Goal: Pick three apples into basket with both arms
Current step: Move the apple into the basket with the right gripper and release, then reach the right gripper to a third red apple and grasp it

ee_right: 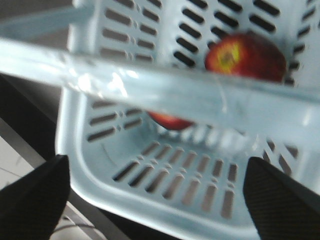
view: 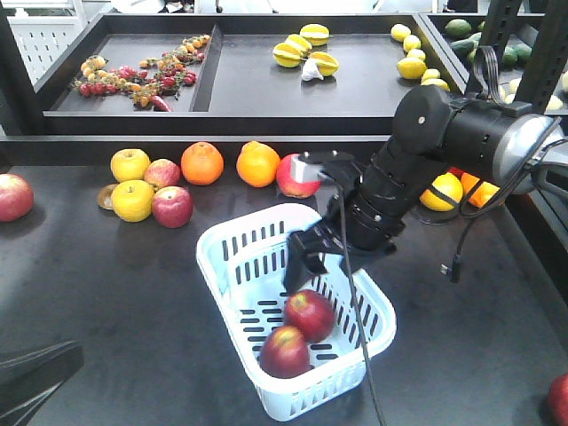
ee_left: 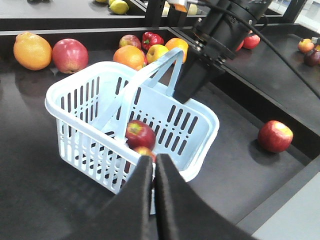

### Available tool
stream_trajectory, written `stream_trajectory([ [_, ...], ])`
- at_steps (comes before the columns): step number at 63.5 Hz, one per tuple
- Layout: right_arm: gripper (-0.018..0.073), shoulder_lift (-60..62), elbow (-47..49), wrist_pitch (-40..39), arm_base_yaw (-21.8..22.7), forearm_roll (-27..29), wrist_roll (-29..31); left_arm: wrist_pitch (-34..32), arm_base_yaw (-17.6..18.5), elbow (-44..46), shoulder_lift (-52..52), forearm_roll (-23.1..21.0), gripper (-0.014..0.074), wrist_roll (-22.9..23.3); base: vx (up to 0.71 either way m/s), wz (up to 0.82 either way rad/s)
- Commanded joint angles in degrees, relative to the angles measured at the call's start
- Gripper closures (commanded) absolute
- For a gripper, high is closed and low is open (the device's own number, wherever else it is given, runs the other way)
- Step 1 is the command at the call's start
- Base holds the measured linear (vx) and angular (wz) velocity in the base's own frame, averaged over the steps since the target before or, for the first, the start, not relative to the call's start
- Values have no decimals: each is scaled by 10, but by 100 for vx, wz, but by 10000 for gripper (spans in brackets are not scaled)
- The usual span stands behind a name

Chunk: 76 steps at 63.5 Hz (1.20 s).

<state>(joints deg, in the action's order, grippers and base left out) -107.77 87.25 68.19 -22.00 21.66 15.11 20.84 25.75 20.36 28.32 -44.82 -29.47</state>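
basket (view: pixel 232 257): pale blue slotted plastic, on the dark table (view: pixel 106 293) in the front view, near the middle; handles raised, one crossing close before the right wrist camera as a blurred pale bar;
apples in basket: two, dark red, side by side and touching at the near end of the floor; upper apple (view: pixel 310 314), lower apple (view: pixel 285 351); in the left wrist view they show behind the slotted wall, one (ee_left: pixel 139 134) above the other; in the right wrist view one (ee_right: pixel 246 56) shows a yellow patch, the other lies partly hidden behind the handle bar;
loose apple (ee_left: pixel 274 136): red, alone on the table well apart from the basket, right side of the left wrist view;
right gripper (view: pixel 303 271): black, reaching down over the far rim of the basket, above the two apples; its fingertips (ee_right: pixel 35 197) show at the two lower corners of the right wrist view, set wide apart with nothing between them;
left gripper (ee_left: pixel 154 172): two dark fingers pressed together with no gap, empty, hovering well to the left of the basket;
other fruit: row along the back edge of the table, an orange (view: pixel 202 162), a second orange (view: pixel 258 164), yellow apples (view: pixel 130 164) and red apples (view: pixel 172 206);
raised tray (view: pixel 257 98) behind: small red fruits at the left, yellow fruit at the middle and right
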Motion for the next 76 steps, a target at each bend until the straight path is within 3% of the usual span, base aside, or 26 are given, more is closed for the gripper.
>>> stream_trajectory([
  [1,-3,38,16,29,7,-42,-29,-30,3,14,-1,-16,604,3,0,0],
  [10,252,67,16,41,25,-150,-96,-30,3,14,-1,-16,604,3,0,0],
  [15,483,90,16,52,41,-182,-110,-30,3,14,-1,-16,604,3,0,0],
  [18,577,101,16,57,57,-190,-110,-30,3,14,-1,-16,604,3,0,0],
  [38,568,167,5,57,221,-180,-113,-29,3,14,-1,-16,604,3,0,0],
  [57,540,189,-149,32,343,-187,-92,-28,3,14,-1,-15,604,3,0,0],
  [67,360,188,-178,43,391,-184,-72,-29,3,14,-1,-15,604,3,0,0],
  [76,49,187,-179,49,415,-189,-70,-29,3,14,-1,-15,604,3,0,0],
])
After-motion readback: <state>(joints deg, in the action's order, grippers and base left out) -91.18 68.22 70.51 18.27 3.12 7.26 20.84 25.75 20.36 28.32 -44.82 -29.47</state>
